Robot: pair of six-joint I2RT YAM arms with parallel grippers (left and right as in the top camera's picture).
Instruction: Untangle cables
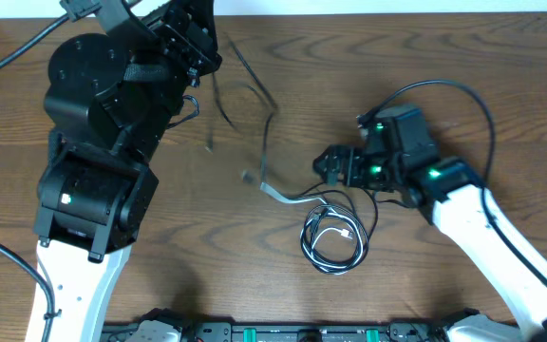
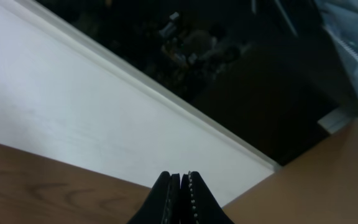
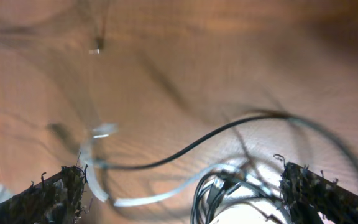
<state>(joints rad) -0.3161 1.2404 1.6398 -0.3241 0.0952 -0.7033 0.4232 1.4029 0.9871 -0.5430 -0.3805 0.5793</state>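
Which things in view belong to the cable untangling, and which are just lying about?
Part of the job:
long black cable
white cable
coiled bundle of black and white cords
left claw, shut
right claw, open near the bundle

Just there:
thick black cable on the right arm
wooden table

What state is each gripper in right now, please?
Left gripper: shut; whether it pinches a cable cannot be told.
Right gripper: open, holding nothing, poised at the coiled cables.
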